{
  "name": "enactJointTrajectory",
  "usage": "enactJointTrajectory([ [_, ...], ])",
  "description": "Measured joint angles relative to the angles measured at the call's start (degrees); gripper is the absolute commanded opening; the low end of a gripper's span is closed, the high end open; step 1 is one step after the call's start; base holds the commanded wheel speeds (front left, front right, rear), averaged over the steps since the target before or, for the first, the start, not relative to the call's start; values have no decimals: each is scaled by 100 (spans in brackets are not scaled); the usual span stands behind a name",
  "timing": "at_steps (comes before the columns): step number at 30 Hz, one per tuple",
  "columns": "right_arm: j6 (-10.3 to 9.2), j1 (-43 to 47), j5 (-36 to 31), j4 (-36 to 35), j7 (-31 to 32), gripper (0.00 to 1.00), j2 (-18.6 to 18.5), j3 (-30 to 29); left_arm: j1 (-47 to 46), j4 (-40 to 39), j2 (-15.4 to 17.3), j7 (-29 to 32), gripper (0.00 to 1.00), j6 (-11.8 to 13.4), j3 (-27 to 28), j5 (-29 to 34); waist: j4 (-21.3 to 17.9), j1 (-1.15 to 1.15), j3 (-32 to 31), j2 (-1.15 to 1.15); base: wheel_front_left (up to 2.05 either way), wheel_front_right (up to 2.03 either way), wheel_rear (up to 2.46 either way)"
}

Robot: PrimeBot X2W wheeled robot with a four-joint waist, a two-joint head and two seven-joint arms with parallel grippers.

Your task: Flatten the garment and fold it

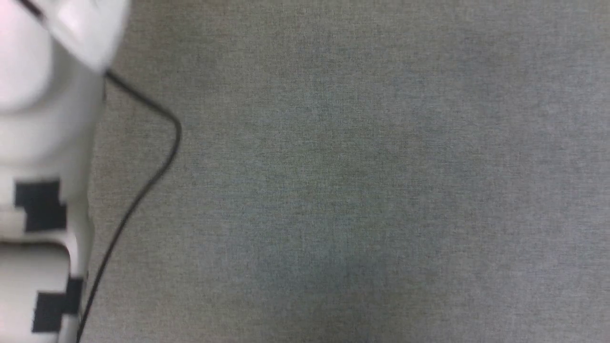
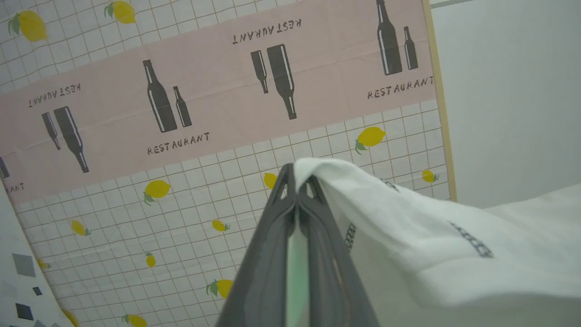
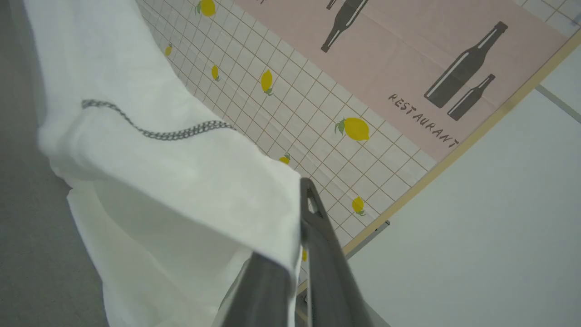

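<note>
Left gripper (image 2: 297,179) pinched closed on the garment (image 2: 431,236), right gripper (image 3: 303,195) clamped on it too, pale forearm (image 1: 43,133) along head view's left edge

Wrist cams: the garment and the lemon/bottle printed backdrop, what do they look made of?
garment: thin white woven cloth, matte. It drapes in soft folds and carries a stitched grey-and-white trim.
printed backdrop: thin matte sheet, cloth or plastic, cannot tell which. Faint fold creases cross the pink band.
</note>
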Motion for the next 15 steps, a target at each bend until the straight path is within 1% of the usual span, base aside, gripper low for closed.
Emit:
enactJointTrajectory([
  [4,0,1077,365,-918,112,0,-410,-367,1067,-1131,201,424,0,13,-158,-23,-20,0,-211,0,0,0,0],
  [5,0,1499,450,-1232,197,0,-524,-533,1491,-1551,285,605,0,26,-224,-38,-31,-1,-296,0,0,0,0],
  [8,0,2560,575,-1852,427,0,-662,-988,2544,-2436,457,996,0,151,-397,-78,-54,-1,-506,0,0,0,0],
  [11,0,3646,588,-2364,648,0,-659,-1445,3562,-3133,614,1318,0,321,-552,-103,-78,-1,-730,0,0,0,0],
  [15,0,4987,511,-2864,873,0,-463,-1928,4688,-3717,893,1679,0,534,-730,-64,-116,-1,-1027,0,0,0,0],
])
